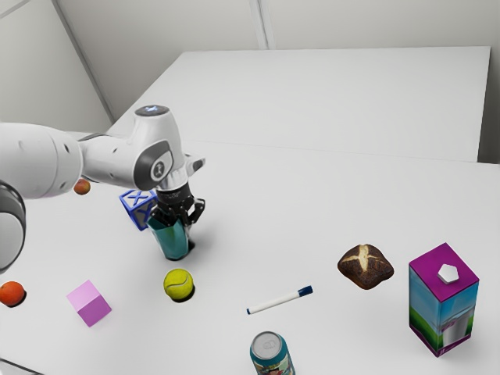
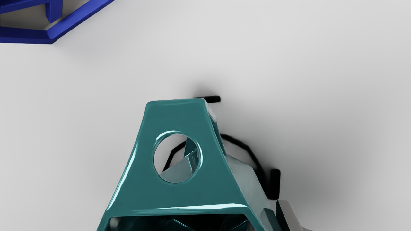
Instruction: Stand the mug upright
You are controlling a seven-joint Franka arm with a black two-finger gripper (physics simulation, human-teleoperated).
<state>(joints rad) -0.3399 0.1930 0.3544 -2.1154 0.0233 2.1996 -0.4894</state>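
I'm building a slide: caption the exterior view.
White robot arm bent over a teal mug, yellow tennis ball nearby.

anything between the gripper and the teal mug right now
Nothing visible. The gripper is right at the mug, with no other thing between them. The blue open-framed cube is close by, but off to one side.

Both views downward, exterior from high and farther, wrist close, mug (image 2: pixel 183 197) in both

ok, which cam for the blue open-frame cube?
Exterior view: most of the cube is in frame, X-braces included, though arm and mug partly overlap it. The wrist view has a corner of it, cut off by the picture's edge.
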